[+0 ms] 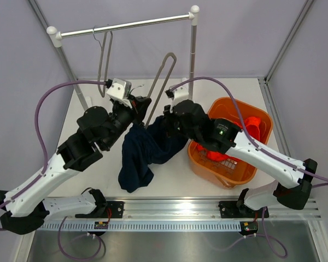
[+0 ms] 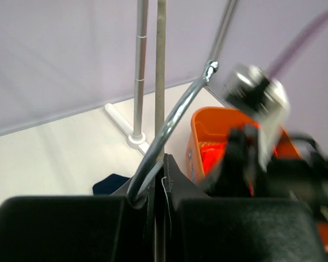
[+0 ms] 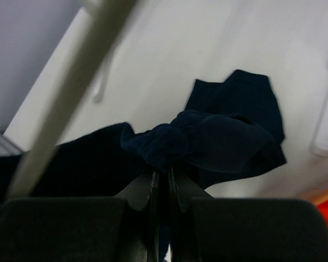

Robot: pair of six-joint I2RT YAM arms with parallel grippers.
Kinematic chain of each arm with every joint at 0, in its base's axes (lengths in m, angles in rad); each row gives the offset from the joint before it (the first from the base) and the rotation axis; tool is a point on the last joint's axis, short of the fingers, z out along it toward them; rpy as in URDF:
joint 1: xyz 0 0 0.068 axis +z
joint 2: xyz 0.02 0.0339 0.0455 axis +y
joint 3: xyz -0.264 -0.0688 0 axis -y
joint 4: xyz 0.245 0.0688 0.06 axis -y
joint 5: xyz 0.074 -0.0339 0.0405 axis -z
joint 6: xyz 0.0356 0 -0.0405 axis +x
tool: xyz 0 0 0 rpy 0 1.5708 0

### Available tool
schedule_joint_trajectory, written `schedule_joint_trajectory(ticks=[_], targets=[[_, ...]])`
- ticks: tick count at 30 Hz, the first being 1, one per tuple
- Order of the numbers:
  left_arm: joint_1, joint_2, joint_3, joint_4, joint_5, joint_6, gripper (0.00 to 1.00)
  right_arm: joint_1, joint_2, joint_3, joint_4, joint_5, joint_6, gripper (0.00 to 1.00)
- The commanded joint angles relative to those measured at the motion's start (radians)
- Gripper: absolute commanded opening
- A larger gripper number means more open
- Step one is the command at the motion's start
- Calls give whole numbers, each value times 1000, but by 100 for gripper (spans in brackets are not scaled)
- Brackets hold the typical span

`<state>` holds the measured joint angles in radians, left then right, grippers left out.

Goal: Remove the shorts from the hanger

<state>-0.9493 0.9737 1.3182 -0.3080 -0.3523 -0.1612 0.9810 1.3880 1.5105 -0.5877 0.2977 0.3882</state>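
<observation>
The dark navy shorts hang between the two grippers and trail down onto the white table. A grey metal hanger rises from them, its bend showing in the left wrist view. My left gripper is shut on the hanger's neck, by its hook. My right gripper is shut on a bunched fold of the shorts, to the right of the hanger.
An orange basket with red items stands at the right, under my right arm. A clothes rail on two poles crosses the back, with a second hanger on it. Grey walls enclose the table.
</observation>
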Motion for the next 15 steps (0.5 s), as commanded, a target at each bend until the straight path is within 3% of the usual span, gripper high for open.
schedule_joint_trajectory(ticks=[1,8,15], targets=[[-5,40,10,234,-117,-1,0,125,-40,86,46,60,-12,0],[-3,209,159,267,-321,130,0,242,-75,151,-3,132,-51,0],[18,321,330,297,-389,274,0,263,-78,232,-63,184,-103,1]])
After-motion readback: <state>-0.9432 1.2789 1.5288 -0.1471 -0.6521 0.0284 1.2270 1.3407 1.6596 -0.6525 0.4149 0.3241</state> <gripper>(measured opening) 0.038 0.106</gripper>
